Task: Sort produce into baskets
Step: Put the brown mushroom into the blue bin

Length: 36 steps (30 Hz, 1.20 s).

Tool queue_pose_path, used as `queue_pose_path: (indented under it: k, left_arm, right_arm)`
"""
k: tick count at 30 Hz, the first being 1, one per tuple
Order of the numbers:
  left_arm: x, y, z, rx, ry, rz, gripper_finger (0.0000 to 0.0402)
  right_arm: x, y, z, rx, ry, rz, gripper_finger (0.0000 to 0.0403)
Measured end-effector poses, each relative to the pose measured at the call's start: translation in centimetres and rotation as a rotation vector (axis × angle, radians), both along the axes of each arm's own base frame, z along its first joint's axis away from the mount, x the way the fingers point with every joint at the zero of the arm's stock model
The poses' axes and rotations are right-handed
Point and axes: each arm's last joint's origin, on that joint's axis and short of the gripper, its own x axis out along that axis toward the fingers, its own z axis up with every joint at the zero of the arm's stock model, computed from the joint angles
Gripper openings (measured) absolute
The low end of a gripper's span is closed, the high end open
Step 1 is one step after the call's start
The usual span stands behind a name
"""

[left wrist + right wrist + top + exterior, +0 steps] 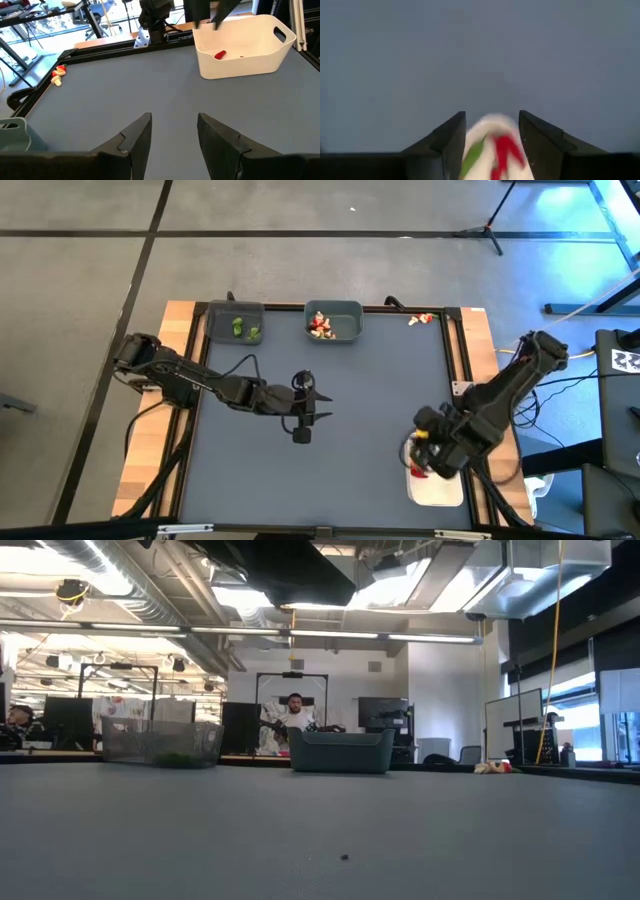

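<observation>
The white tray (440, 492) stands at the table's near right with red produce (418, 470) in it; in the left wrist view the tray (245, 47) shows one red piece (220, 54). My right gripper (415, 458) hangs open over the tray's far left corner. Between its fingers (492, 125) a blurred white patch with red and green shows below. My left gripper (310, 412) waits open above the table's middle (172, 125). At the far edge the dark grey bin (235, 323) holds green pieces and the grey-teal bin (333, 323) pale and red ones.
Loose pale and red pieces (420, 319) lie at the far right of the mat, also seen in the left wrist view (58, 74) and the low view (492, 768). A raised black frame (455, 360) borders the grey mat. A person (293, 715) sits in the room beyond.
</observation>
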Motion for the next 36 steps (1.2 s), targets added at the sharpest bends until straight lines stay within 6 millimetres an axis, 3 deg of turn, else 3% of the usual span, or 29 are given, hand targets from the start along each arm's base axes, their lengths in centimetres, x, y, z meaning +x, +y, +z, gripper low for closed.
queue_pose_path:
  k: [4, 11, 15, 26, 36]
  left_arm:
    - [-0.1, 0.5, 0.2, -0.004, -0.001, 0.016, 0.0155]
    - [-0.1, 2.1, -0.2, -0.019, 0.052, 0.074, 0.0155]
    - [-0.2, 2.8, -0.6, -0.013, 0.098, 0.098, 0.0155]
    - [-0.1, 4.3, -0.8, 0.041, 0.124, 0.116, 0.0155]
    - [0.0, 6.6, -0.8, 0.078, 0.135, 0.165, 0.0155]
  right_arm:
    - [1.1, -2.5, 0.8, -0.076, -0.005, -0.077, 0.0205]
    - [2.8, -7.5, 0.6, -0.197, 0.127, -0.212, 0.0289]
    - [3.7, -10.5, 0.6, -0.233, 0.179, -0.262, 0.031]
    - [4.6, -19.5, 0.7, -0.31, 0.282, -0.355, 0.0274]
    - [4.3, -27.2, 0.9, -0.325, 0.202, -0.418, 0.0228]
